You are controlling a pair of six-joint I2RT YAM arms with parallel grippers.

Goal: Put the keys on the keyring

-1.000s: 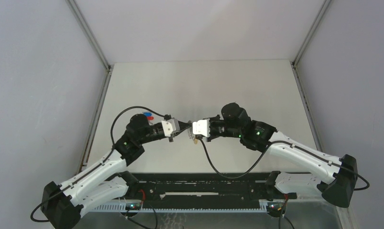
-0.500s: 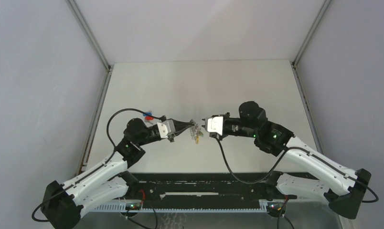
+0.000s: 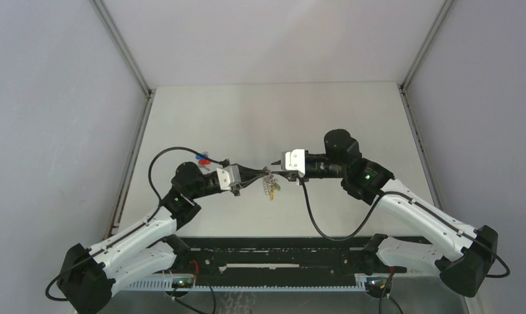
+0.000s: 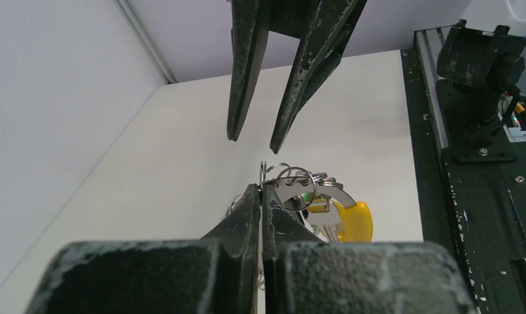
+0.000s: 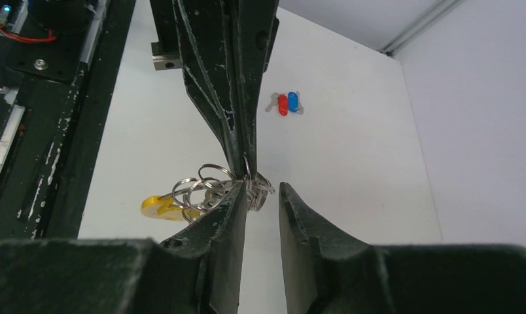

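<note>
At frame centre the keyring (image 3: 269, 184) hangs over open worktop (image 3: 280, 111), clear of its edges, clenched by the left fingers (image 3: 250, 174), the right fingers (image 3: 277, 163) parted alongside; the black-headed key is indiscernible.

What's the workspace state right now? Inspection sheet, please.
Surface: white table, no marks seen.
Job's things: keyring hangs from the left gripper; black-headed key not made out.
Clutter: blue and red keys lie on the table by the left wrist.
Grippers: left gripper shut on a ring; right gripper open, tips at the rings.
Cables: left cable and right cable loop free.
Surroundings: grey walls; black rail along the front, metal frame posts.
</note>
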